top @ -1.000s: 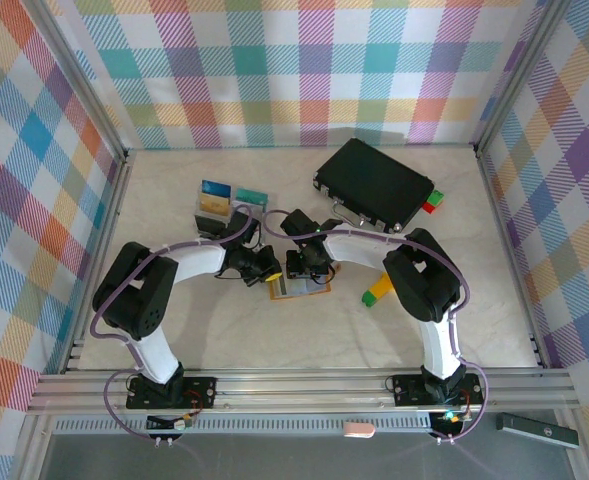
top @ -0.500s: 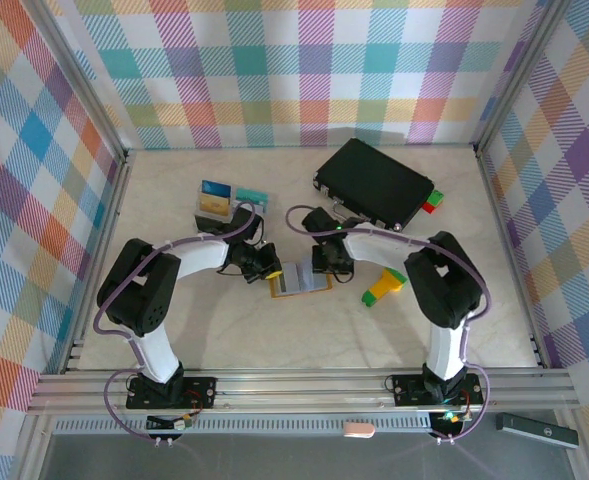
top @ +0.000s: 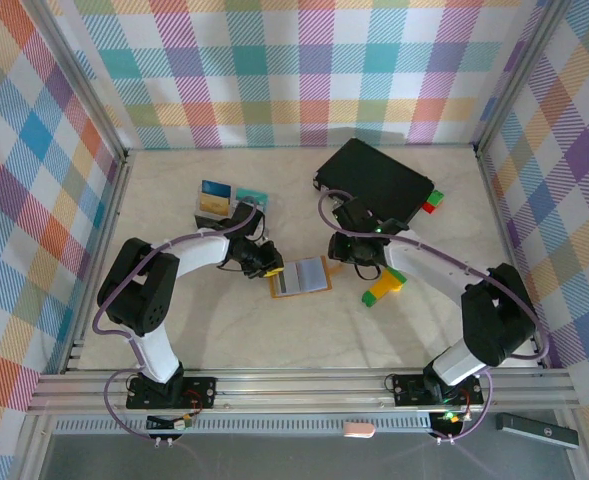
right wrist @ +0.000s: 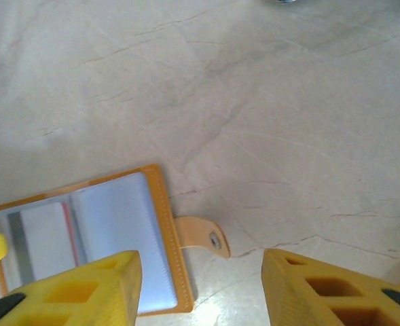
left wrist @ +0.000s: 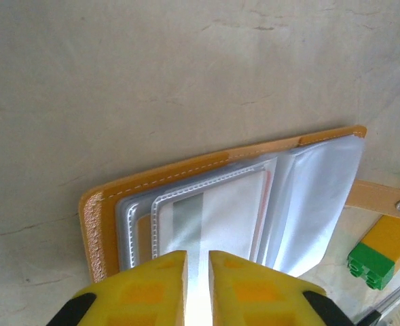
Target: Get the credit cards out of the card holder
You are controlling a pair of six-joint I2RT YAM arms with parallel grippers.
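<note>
You see the orange-tan card holder (top: 302, 277) lying open, grey-white card (left wrist: 220, 217) in its sleeve; right gripper (right wrist: 200, 272) released, state of left gripper (left wrist: 197, 272) unclear.

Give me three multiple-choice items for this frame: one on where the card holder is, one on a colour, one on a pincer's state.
1. Where is the card holder?
A. lifted off the table
B. flat on the table, between the left pincer and the right pincer
C. against the back wall

2. What colour is its cover?
A. black
B. blue
C. orange-tan

3. How does the right pincer stand?
A. open and empty
B. shut tight
C. shut on the card holder

Key: 1 B, the top view shows it lying open between the two; 2 C, an orange-tan rim frames the pockets; 3 A, its fingers stand wide apart, gripping nothing.
</note>
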